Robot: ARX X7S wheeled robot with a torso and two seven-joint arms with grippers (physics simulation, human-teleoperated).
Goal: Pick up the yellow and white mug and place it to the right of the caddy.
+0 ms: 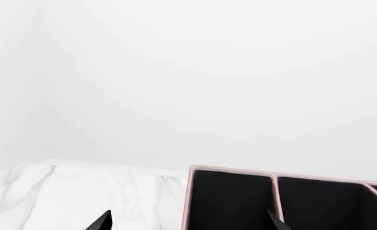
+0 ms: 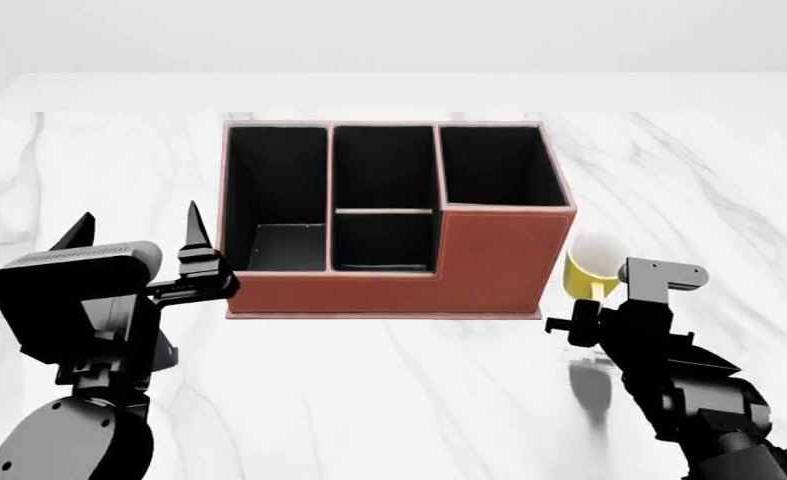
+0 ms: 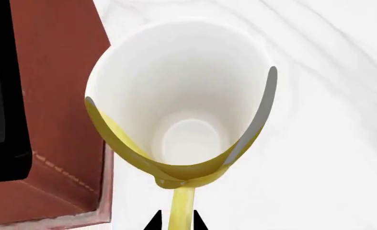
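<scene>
Currently the mug (image 2: 591, 262) stands upright on the marble table (image 2: 407, 400), just beside the caddy (image 2: 400, 215) at its 3 o'clock side, close to the front corner. That is the side the task calls for, so judge the placement as near complete or complete.

Your right gripper (image 2: 593, 318) sits at the mug's 6 o'clock. In the right wrist view its two dark tips flank the yellow handle (image 3: 183, 206), which points toward the camera. The tips stand close either side of it, but you cannot tell whether they pinch it or only bracket it. Holding by the handle would keep the mug upright and clear of the caddy wall (image 3: 67, 110).

Your left gripper (image 2: 140, 240) idles at the caddy's 8 o'clock, jaws spread and holding nothing.

No brand, label or writing is readable on any item.
</scene>
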